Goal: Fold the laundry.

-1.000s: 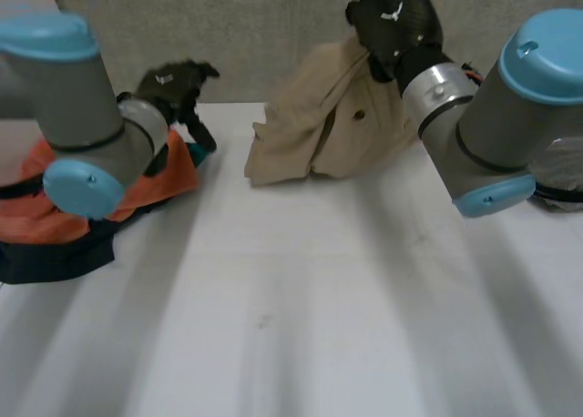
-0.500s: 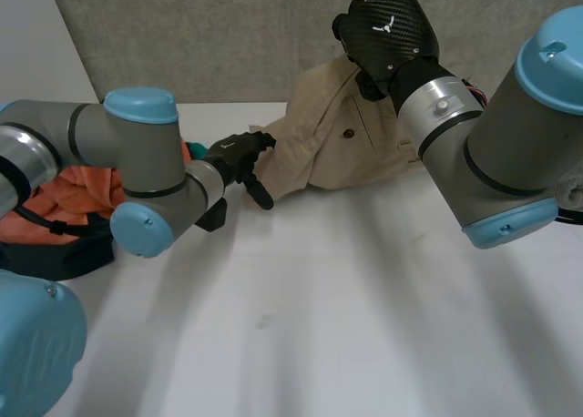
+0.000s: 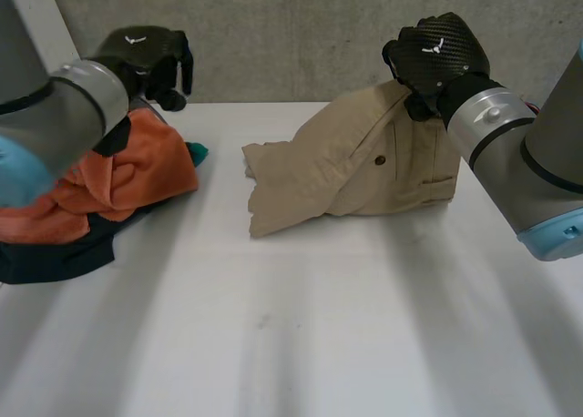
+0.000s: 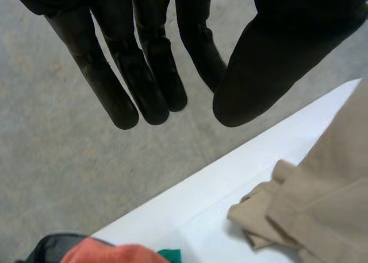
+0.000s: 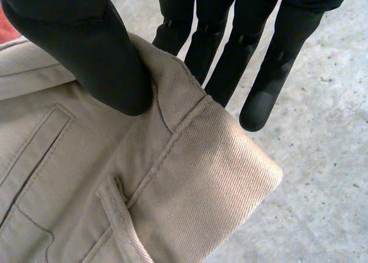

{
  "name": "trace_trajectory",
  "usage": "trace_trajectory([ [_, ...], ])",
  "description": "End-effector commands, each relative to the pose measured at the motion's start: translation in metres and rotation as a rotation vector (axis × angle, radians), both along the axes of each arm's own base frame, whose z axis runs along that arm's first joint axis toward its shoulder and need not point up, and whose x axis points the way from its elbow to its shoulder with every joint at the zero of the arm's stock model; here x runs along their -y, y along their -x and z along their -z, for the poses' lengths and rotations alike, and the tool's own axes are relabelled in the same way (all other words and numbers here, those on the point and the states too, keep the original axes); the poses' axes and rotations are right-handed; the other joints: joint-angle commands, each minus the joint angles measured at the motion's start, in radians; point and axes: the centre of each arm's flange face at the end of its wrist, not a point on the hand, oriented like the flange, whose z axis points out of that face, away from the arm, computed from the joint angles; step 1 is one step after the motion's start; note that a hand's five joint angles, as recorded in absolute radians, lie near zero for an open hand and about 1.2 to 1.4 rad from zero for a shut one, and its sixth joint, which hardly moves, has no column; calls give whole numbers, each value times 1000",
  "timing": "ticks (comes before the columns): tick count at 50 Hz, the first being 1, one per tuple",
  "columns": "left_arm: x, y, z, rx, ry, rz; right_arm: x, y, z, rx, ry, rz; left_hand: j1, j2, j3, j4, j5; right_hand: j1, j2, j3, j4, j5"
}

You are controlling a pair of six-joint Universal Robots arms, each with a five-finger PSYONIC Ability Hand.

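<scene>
Beige trousers (image 3: 346, 176) lie bunched at the back middle of the white table (image 3: 319, 335), with a button and a pocket showing. My right hand (image 3: 435, 57) holds their waistband corner up at the right end. In the right wrist view the thumb (image 5: 92, 56) pinches that corner of the trousers (image 5: 190, 177) against straight fingers. My left hand (image 3: 141, 57) hangs in the air at the far left, above a clothes pile and well apart from the trousers. In the left wrist view its fingers (image 4: 144, 62) are straight with nothing between them and the thumb, and the trousers' left end (image 4: 322, 205) lies beyond.
A pile of orange cloth (image 3: 118, 176) on a dark garment (image 3: 55, 253) sits at the table's left edge, with a teal bit (image 3: 196, 151) poking out. A grey wall (image 3: 291, 35) stands behind the table.
My left hand drew back from the trousers' left end, up and left over the orange pile. My right hand shifted right and lower with the waistband, and the trousers settled flatter.
</scene>
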Motion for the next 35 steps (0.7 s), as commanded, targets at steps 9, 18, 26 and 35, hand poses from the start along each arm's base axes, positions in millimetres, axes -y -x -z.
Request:
trace_trajectory([
  [9,-14,26,132,19,-342,-8,-27,-29,-3,25,-6,-9,-771,-776,-792,-792,-789,254,217,208,198,222],
  [18,-8,47,162,-29,-404,31,-41,-35,-15,78,-13,1,-774,-779,-795,-795,-792,254,217,208,198,222],
  [26,-9,69,175,-63,-433,41,-51,-42,-21,110,-34,8,-800,-805,-821,-821,-818,254,217,208,198,222],
  [35,-11,86,174,-85,-424,10,-63,-46,-28,130,-46,16,-721,-727,-742,-742,-739,254,217,208,198,222],
])
